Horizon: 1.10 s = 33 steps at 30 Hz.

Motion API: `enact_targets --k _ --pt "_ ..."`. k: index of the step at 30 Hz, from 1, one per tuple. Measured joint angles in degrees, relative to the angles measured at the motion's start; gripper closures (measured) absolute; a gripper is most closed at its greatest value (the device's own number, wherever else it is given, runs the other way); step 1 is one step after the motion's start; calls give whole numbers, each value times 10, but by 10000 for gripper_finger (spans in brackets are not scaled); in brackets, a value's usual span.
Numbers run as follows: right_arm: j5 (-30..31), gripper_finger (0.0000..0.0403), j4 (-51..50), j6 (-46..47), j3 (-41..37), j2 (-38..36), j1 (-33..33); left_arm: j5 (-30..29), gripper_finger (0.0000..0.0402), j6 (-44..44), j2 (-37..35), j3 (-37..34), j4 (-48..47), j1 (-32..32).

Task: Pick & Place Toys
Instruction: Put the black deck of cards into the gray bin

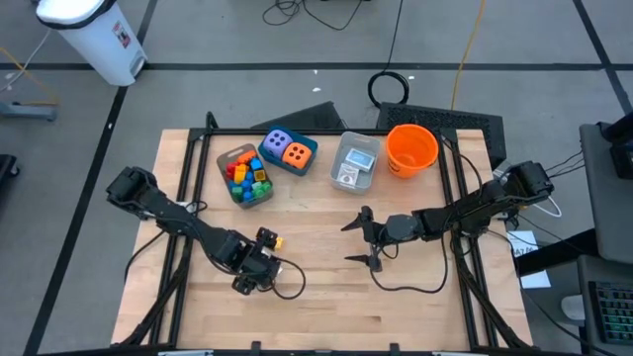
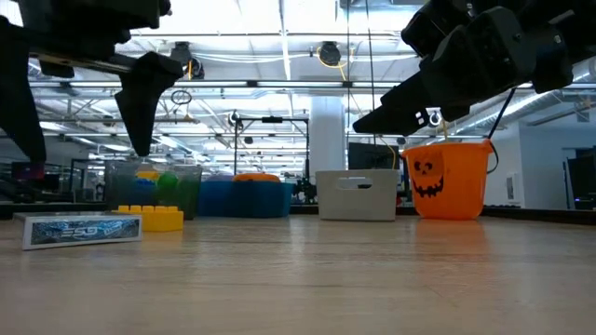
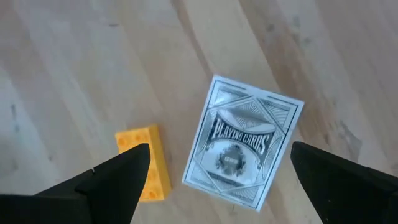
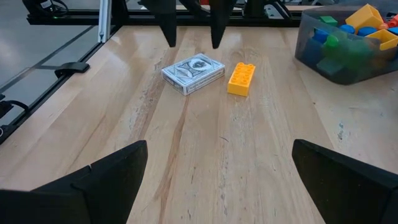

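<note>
A boxed deck of playing cards, pale silver-blue with ornate printed scrollwork, lay flat on the wooden tabletop. Just beside it, not touching, sat a yellow-orange studded brick, also lying flat. The left claw hung above both with its fingers spread wide, released and gripping nothing. The right claw waited near the tabletop's middle, likewise spread and empty. Farther back, a clear bin held a heap of red, blue, yellow and green bricks, next to a purple die and an orange die.
</note>
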Motion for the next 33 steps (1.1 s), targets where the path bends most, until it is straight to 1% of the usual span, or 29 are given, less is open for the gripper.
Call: enact_targets --k 6,14,25,33 --pt "0 12 0 0 0 0 0 12 4 12 0 -26 50 -3" --pt "0 12 0 0 0 0 0 24 4 36 2 -41 56 -4" --pt "0 11 -5 0 0 0 0 30 5 95 75 -43 66 -3" --pt "0 11 -4 0 0 0 0 31 5 76 80 -42 66 4"
